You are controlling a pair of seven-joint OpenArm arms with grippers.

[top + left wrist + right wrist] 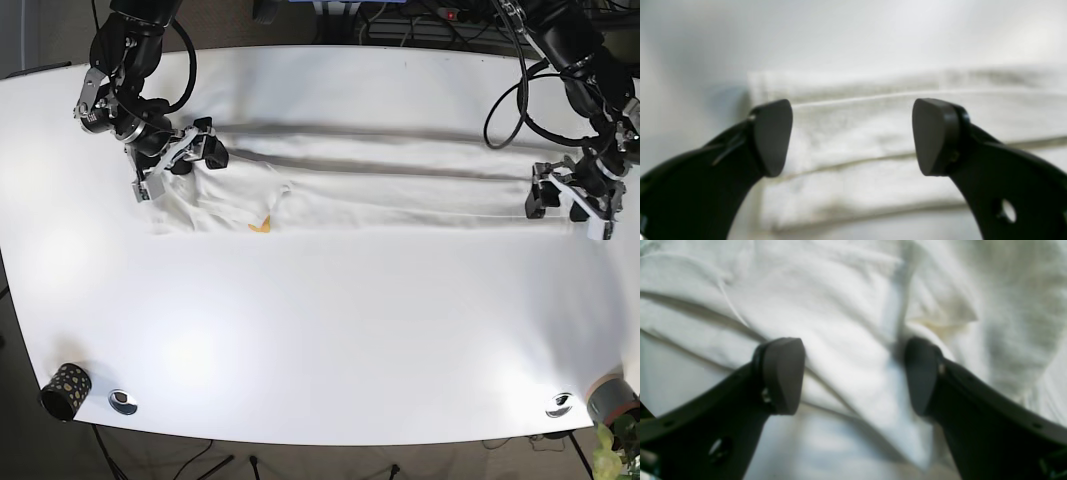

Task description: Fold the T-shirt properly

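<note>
Two grippers sit at opposite ends of a white T-shirt (370, 180) that lies folded into a long narrow band across the far half of the white table (330, 330). In the base view the band runs from about 9 o'clock to 3 o'clock, with a small yellow mark (261, 226) on its near edge toward the 9 o'clock end.

The left gripper (852, 136) hangs over the 3 o'clock end of the band, its fingers (771, 136) spread wide with nothing between them. Its wrist view is soft and blurred: stacked fold edges show as faint lines, and the cloth runs out of frame at 3 o'clock, so how many layers lie there cannot be counted.

The right gripper (853, 376) is at the 9 o'clock end, fingers (783, 375) parted, with rumpled fabric lying in the gap. Whether the pads touch the cloth cannot be told; the far finger is partly sunk in shadow against a fold. Fabric fills nearly the whole wrist view, so sleeve and collar are hard to tell apart.

Along the near table edge, a dark speckled cup (64, 389) stands at 7 o'clock, and a plant pot (612, 400) at 5 o'clock is cut off by the frame.
</note>
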